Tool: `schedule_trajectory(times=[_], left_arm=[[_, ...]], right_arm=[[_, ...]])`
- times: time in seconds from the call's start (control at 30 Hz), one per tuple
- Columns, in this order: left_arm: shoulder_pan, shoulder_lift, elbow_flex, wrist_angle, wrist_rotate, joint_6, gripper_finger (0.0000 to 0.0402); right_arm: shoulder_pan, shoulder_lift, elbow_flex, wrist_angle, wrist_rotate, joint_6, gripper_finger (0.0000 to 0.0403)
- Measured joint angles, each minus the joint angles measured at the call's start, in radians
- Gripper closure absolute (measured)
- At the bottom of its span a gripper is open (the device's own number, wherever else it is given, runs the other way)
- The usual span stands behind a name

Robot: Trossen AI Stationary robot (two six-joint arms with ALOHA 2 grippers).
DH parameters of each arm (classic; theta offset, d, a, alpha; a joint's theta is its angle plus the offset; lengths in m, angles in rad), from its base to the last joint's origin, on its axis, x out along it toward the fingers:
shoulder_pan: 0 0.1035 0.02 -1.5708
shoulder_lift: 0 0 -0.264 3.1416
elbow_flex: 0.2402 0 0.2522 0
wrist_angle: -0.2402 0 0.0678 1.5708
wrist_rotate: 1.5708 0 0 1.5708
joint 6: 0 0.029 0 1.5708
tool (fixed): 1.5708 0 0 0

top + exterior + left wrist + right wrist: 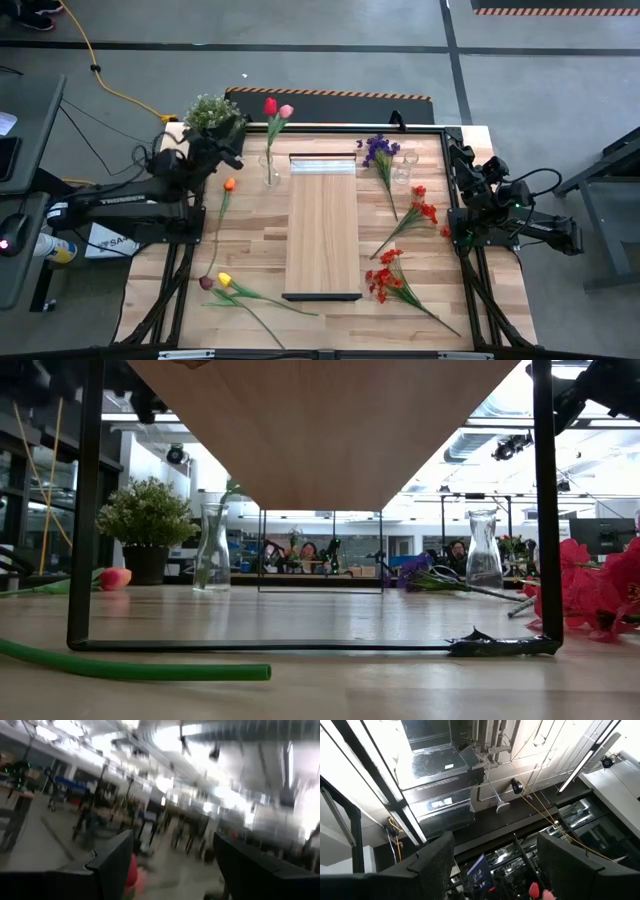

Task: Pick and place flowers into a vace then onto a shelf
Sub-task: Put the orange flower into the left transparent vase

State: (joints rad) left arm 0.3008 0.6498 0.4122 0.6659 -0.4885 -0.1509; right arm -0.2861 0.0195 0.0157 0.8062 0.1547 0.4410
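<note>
I have the left tool (170, 865) lifted at the far left of the worktop (250, 270), next to the potted plant (212, 113), its fingers apart with nothing between them. The right tool (495, 865) waits at the right edge, pointing up toward the ceiling, fingers also apart and empty. The shelf (323, 228) lies along the middle of the worktop. A vase (270, 168) just left of its far end holds a red and a pink tulip (276, 108). A second, empty vase (403, 167) stands right of the shelf beside the purple sprig (381, 155). Red sprays (410, 225) lie on the right; orange, yellow and dark tulips (222, 240) lie on the left.
</note>
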Motion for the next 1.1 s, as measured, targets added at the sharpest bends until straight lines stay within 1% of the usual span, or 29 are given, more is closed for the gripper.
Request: schedule_trajectory(times=[0.17, 0.3, 0.43, 0.53, 0.67, 0.77, 0.93, 1.1], left_arm=[[0.0, 0.012, 0.247, -0.504, 0.05, -0.023, 0.0094], [0.0, 0.035, 0.43, -0.827, 0.057, -0.089, 0.0094], [0.0, 0.064, 0.588, -1.12, 0.057, -0.234, 0.0094], [0.0, 0.09, 0.679, -1.304, 0.094, -0.356, 0.0094], [0.0, 0.125, 0.756, -1.474, 0.182, -0.455, 0.0094], [0.0, 0.154, 0.788, -1.555, 0.252, -0.494, 0.0094], [0.0, 0.196, 0.806, -1.674, 0.362, -0.568, 0.0094], [0.0, 0.239, 0.806, -1.844, 0.452, -0.68, 0.0094]], right_arm=[[0.0, 0.0, 0.0, 0.0, 0.0, 0.001, 0.0132], [0.0, 0.0, 0.0, 0.0, 0.0, 0.001, 0.013], [0.0, 0.0, 0.0, 0.0, 0.0, -0.004, 0.0132], [0.0, 0.0, 0.0, 0.0, 0.0, -0.004, 0.0131], [0.0, 0.0, 0.0, 0.0, 0.0, -0.029, 0.0131], [0.0, 0.0, 0.0, 0.0, 0.0, -0.039, 0.0132], [0.0, 0.0, 0.0, 0.001, 0.0, -0.039, 0.0131], [0.0, 0.0, 0.0, 0.004, 0.0, -0.039, 0.0131]])
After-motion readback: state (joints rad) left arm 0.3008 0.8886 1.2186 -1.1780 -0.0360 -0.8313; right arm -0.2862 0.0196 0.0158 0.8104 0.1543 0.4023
